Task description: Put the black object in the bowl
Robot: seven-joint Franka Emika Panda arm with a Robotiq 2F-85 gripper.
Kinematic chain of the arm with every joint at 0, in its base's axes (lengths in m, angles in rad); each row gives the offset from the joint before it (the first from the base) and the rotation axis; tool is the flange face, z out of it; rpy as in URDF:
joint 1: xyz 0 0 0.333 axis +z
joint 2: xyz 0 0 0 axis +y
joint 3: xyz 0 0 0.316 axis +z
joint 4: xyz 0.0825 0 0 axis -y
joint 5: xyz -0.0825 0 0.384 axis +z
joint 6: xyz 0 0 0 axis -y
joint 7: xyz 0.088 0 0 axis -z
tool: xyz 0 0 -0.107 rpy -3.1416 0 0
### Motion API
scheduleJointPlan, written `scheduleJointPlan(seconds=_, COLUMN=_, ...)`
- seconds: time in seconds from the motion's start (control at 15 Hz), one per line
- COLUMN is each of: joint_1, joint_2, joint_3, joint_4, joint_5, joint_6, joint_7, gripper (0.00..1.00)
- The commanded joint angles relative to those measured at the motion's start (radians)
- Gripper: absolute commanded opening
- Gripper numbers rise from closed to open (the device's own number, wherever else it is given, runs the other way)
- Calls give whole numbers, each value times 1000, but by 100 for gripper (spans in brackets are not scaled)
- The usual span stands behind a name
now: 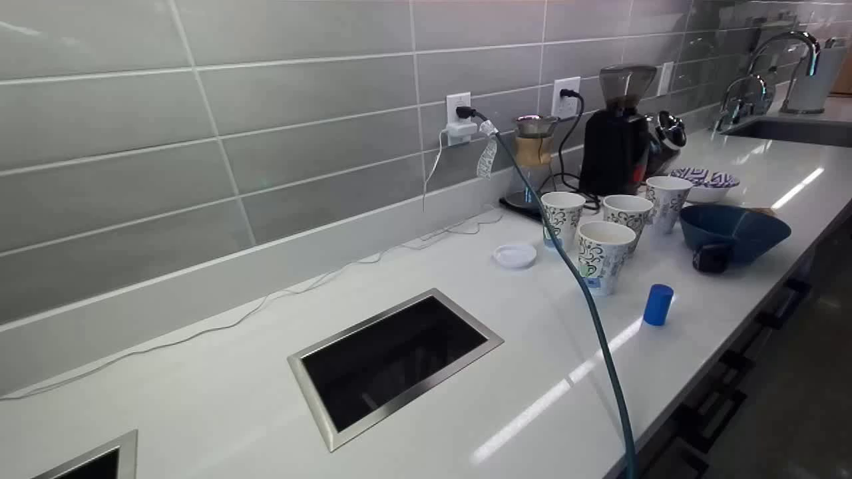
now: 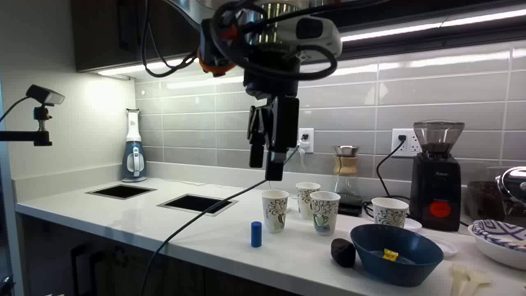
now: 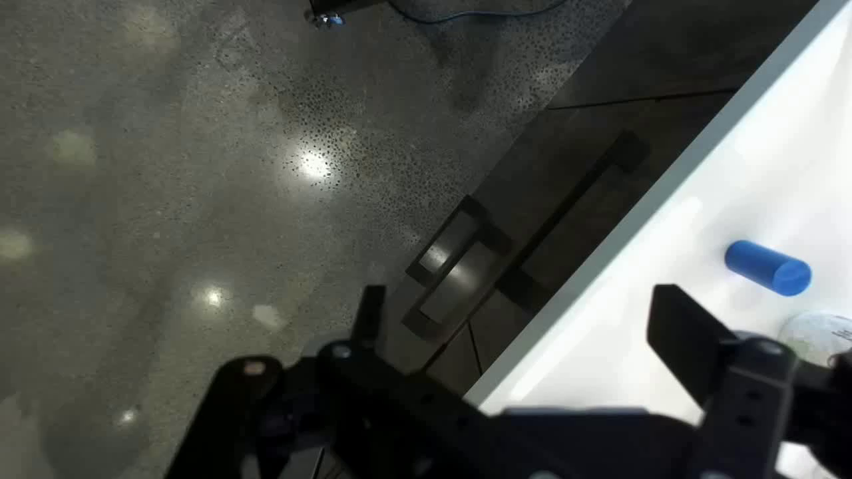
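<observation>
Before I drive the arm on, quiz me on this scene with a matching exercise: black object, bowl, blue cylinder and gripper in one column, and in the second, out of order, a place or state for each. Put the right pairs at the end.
Column 1
1. black object
2. bowl
3. blue cylinder
4. gripper

Column 2
A. has a small yellow packet inside
B. open, holding nothing
C. bright blue, standing upright on the counter
D. on the counter, right beside the bowl

Right pairs: 1-D, 2-A, 3-C, 4-B
</observation>
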Motion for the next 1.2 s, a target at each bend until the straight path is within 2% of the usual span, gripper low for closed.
scheduleJointPlan(seconds=0.0, joint_1=-3, joint_2=1, joint_3=2, joint_4=2, joint_5=1, joint_6=-2, joint_7=-1, gripper=100)
scheduleJointPlan(seconds=0.6, joint_1=-3, joint_2=1, joint_3=2, joint_4=2, joint_5=1, joint_6=-2, joint_7=-1, gripper=100)
scheduleJointPlan(seconds=0.87, joint_1=19, joint_2=75, joint_3=29, joint_4=6, joint_5=7, joint_6=75, joint_7=33, gripper=100)
scheduleJointPlan(seconds=1.13, joint_1=28, joint_2=152, joint_3=60, joint_4=0, joint_5=-13, joint_6=222, joint_7=107, gripper=100)
